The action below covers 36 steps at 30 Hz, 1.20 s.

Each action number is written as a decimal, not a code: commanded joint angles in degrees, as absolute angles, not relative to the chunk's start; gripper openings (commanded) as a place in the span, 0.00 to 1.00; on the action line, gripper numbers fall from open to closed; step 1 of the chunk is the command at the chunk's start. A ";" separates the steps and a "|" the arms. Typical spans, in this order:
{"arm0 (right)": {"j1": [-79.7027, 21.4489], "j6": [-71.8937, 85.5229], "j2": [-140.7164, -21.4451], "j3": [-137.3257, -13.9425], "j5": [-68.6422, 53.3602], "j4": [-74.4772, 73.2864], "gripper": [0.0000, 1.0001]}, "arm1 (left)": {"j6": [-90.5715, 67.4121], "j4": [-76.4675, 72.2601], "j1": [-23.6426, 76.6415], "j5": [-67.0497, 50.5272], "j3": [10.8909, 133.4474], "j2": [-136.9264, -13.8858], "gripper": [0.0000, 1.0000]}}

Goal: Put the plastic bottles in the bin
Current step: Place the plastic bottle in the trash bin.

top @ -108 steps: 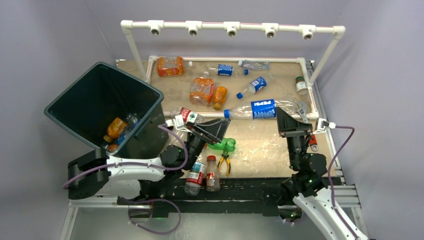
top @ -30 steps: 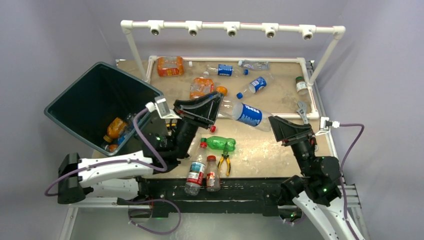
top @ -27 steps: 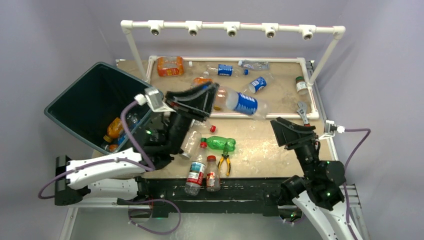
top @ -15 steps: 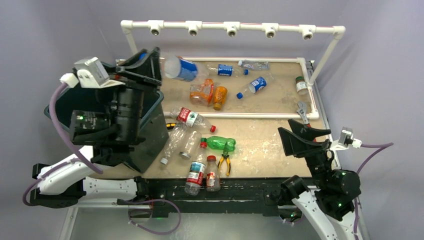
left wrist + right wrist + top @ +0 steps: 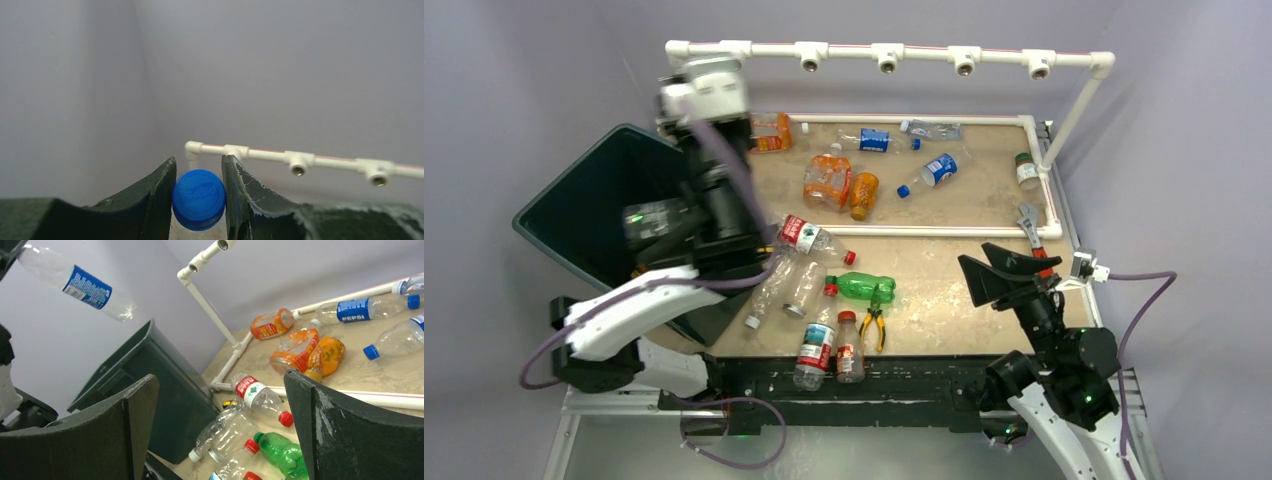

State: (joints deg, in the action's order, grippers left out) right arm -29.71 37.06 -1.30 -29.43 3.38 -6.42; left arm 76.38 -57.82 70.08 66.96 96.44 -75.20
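My left gripper [image 5: 199,163] is shut on the blue cap [image 5: 199,199] of a clear plastic bottle. In the right wrist view that blue-labelled bottle [image 5: 82,284] hangs tilted in the air, high over the dark bin [image 5: 150,385]. From above, the raised left arm is blurred and hides this bottle over the bin [image 5: 574,205]. My right gripper [image 5: 977,268] stands open and empty at the table's right, apart from every bottle. A green bottle [image 5: 864,287], a red-labelled one [image 5: 809,235] and two clear ones [image 5: 784,285] lie near the bin.
Orange bottles [image 5: 829,180] and blue-labelled ones [image 5: 934,170] lie inside the low white pipe border [image 5: 944,231]. Two bottles [image 5: 816,348] sit at the front edge. Yellow-handled pliers [image 5: 874,322] lie beside them, a wrench [image 5: 1029,220] at right. The tall pipe frame [image 5: 884,50] spans the back.
My left arm has swung up and to the left with the bottle, from above the table to high over the bin. The right gripper drew back a little and stays open.
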 commanded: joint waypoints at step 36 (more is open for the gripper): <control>-30.00 35.46 -2.64 -28.17 1.88 -6.87 0.99 | -8.23 31.08 18.00 43.52 97.07 -68.20 0.97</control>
